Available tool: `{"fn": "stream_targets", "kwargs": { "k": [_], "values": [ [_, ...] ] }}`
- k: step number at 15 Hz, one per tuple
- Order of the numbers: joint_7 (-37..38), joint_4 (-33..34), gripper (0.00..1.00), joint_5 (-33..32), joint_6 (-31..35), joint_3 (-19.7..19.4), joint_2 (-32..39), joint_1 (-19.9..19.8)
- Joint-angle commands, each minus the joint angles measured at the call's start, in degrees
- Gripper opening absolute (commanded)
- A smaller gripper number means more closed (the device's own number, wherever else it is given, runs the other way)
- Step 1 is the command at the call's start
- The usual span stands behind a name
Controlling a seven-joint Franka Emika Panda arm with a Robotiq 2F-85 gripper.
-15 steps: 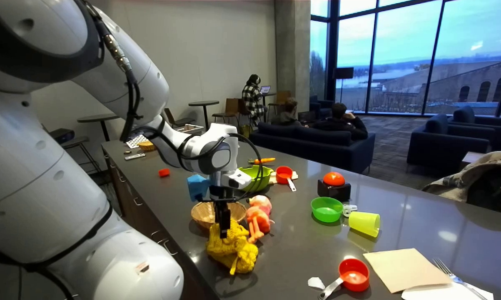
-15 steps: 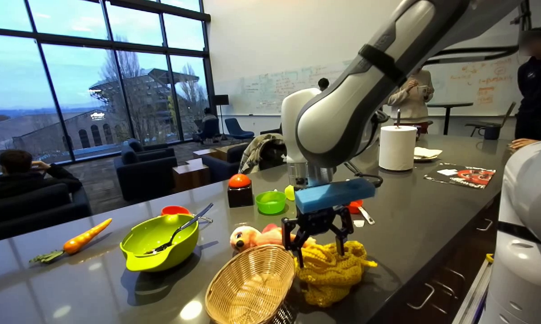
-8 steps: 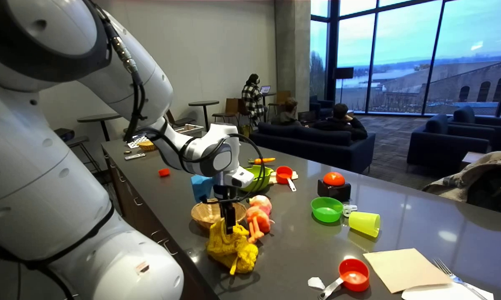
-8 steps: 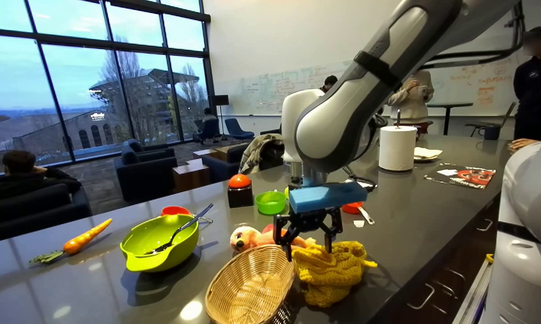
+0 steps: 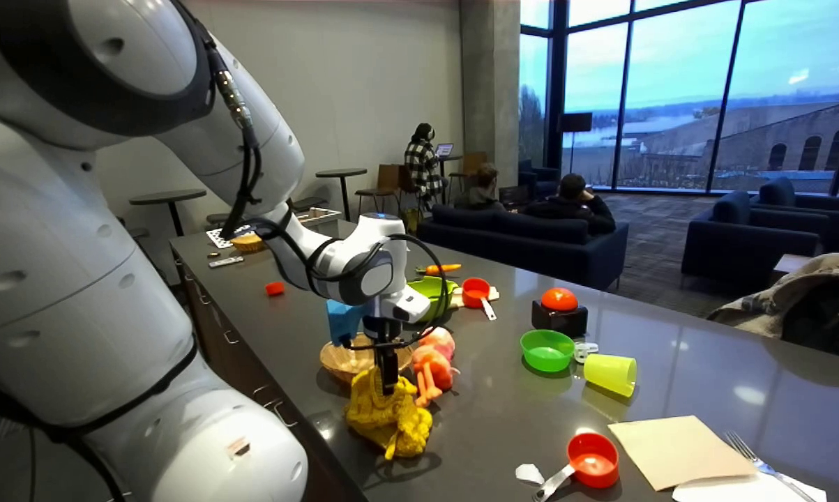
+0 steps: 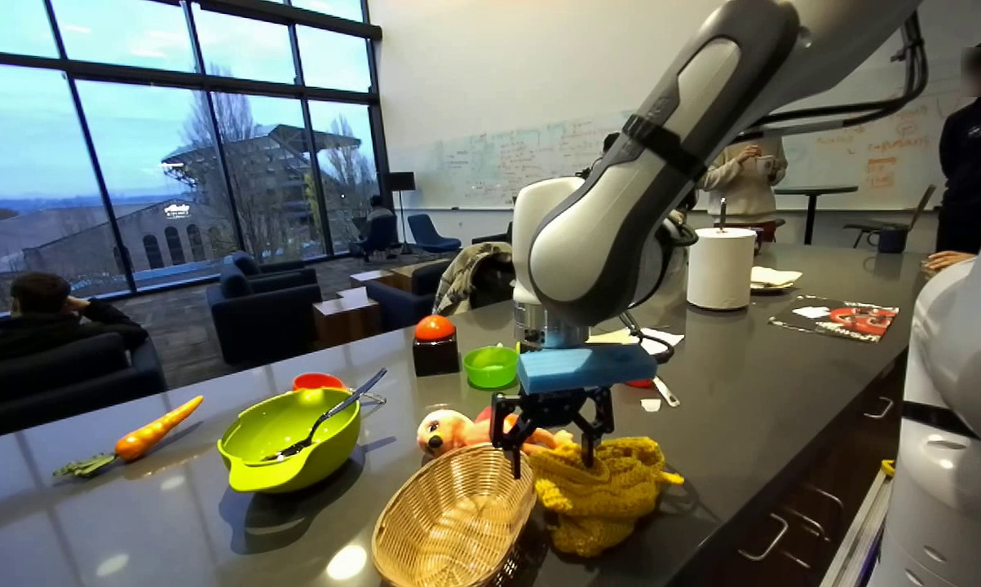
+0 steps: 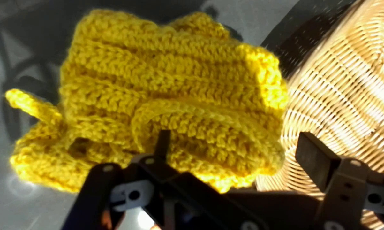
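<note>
Yellow crocheted item [image 6: 600, 499] sits just right of wicker basket [image 6: 456, 522] in an exterior view; gripper [image 6: 552, 467] spread wide there, nothing held. One finger [image 7: 316, 161] overlaps the basket rim: closing here could pinch both.

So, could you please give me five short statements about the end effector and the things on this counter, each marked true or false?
1. The end effector stands open. True.
2. The yellow knitted item lies inside the wicker basket. False: it lies beside it.
3. A utensil leans in the lime-green bowl. True.
4. The carrot lies in that bowl. False: it lies on the counter.
5. The red button sits on a black box. True.
</note>
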Motion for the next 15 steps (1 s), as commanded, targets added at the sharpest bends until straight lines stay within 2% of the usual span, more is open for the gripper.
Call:
{"fn": "stream_targets", "kwargs": {
  "k": [1, 4, 7, 11, 15],
  "values": [
    [-0.3, 0.0, 1.00, 2.2, 1.4, -0.6, 1.0, 0.1],
    [-0.9, 0.0, 1.00, 2.2, 0.8, -1.1, 0.1, -0.1],
    [0.7, -1.0, 1.00, 2.2, -0.3, -0.4, -4.4, 0.5],
    [4.1, 4.2, 1.00, 3.5, -2.6, 0.0, -3.4, 0.4],
    [2.8, 6.5, 1.00, 8.4, -0.6, -1.3, -1.8, 0.9]
  ]
}}
